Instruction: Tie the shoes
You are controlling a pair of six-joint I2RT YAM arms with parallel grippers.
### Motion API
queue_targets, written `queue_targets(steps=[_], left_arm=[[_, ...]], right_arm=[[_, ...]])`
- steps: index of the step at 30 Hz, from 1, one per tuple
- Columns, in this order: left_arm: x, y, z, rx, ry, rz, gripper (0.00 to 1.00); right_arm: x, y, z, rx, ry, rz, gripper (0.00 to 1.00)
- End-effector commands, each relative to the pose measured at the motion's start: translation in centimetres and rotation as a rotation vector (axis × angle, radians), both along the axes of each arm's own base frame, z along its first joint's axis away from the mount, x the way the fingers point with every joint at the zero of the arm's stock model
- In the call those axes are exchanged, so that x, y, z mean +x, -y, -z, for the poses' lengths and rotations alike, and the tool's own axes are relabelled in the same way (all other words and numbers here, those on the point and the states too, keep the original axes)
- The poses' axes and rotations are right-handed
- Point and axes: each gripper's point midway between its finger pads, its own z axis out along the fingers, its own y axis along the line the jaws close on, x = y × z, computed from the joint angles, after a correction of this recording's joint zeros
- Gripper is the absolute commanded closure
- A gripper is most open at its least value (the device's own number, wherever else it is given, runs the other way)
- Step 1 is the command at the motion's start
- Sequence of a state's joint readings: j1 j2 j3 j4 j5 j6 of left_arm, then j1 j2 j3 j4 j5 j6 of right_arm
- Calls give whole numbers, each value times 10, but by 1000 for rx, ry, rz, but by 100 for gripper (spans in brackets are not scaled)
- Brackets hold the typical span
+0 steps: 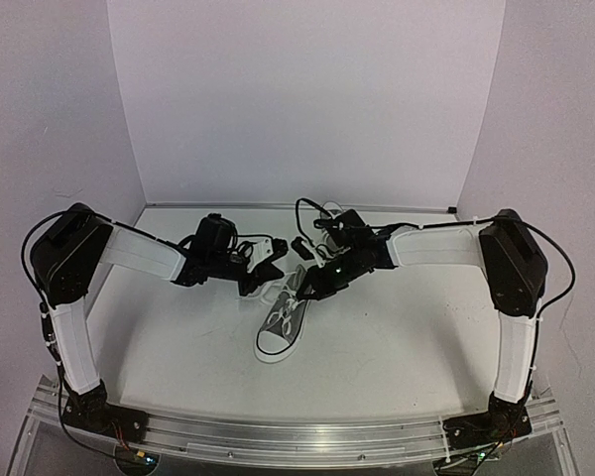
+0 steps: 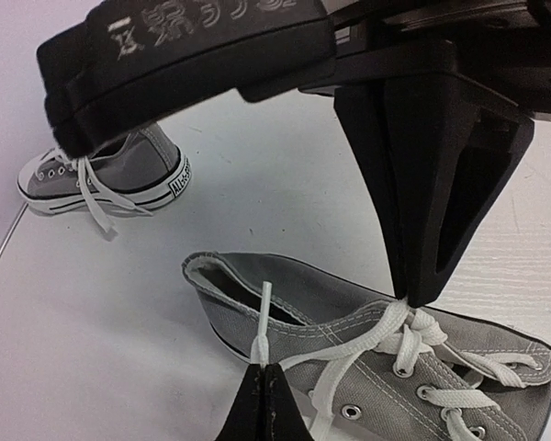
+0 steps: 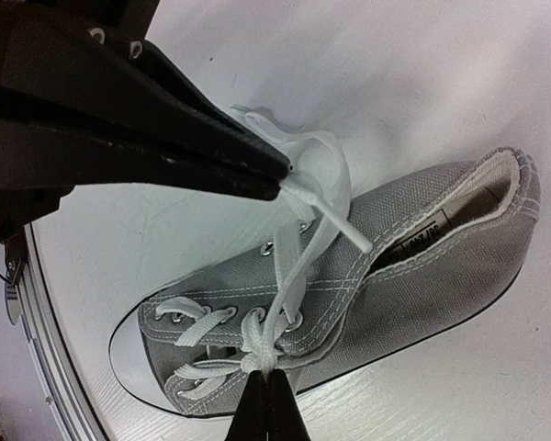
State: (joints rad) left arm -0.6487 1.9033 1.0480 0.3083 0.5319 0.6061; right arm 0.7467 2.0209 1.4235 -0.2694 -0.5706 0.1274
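Observation:
One grey shoe (image 1: 281, 327) lies mid-table, toe toward the arms' bases. The right gripper is over its laces, the left one beside it. My left gripper (image 2: 264, 367) is shut on the end of a white lace (image 2: 262, 322), whose tip sticks up past the jaws. My right gripper (image 3: 268, 372) is shut on the laces at a knot (image 3: 262, 344) over the eyelets. In the left wrist view the right gripper's fingers (image 2: 422, 211) come down onto that knot. The second shoe (image 2: 110, 175) stands behind with loose laces, partly hidden by the right arm in the top view.
White walls close the table at the back and on both sides. A black cable (image 1: 312, 213) loops by the second shoe (image 1: 330, 211). The aluminium rail (image 1: 297, 436) with both arm bases runs along the near edge.

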Motion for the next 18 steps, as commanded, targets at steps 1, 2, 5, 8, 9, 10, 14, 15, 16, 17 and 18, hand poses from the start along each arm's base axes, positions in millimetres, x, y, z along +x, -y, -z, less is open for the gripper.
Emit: queue_targets(steps=[1, 2, 5, 8, 9, 10, 14, 15, 16, 17, 18], left_arm=[[1, 9, -11, 29, 68, 108, 100], [1, 10, -10, 40, 69, 122, 100], [1, 12, -9, 62, 71, 145, 100], [-2, 13, -4, 81, 66, 168, 100], [-4, 15, -3, 87, 63, 177, 100], [-7, 16, 0, 99, 60, 193, 100], [-21, 18, 8, 120, 50, 247, 100], [-24, 18, 8, 118, 49, 255, 100], [-27, 18, 11, 131, 39, 266, 100], [-30, 18, 14, 149, 32, 274, 100], [-32, 18, 17, 166, 28, 282, 100]], right_arm=[[0, -6, -33, 69, 79, -42, 100], [1, -7, -34, 70, 82, -43, 100], [1, -7, -36, 73, 89, -48, 100], [2, -8, -37, 73, 95, -49, 100], [2, -7, -37, 72, 96, -48, 100], [3, -8, -37, 72, 98, -48, 100], [3, -6, -35, 66, 98, -45, 100], [3, -6, -35, 64, 99, -43, 100], [3, -6, -35, 63, 100, -43, 100], [3, -6, -35, 63, 101, -43, 100], [2, -6, -35, 63, 102, -45, 100]])
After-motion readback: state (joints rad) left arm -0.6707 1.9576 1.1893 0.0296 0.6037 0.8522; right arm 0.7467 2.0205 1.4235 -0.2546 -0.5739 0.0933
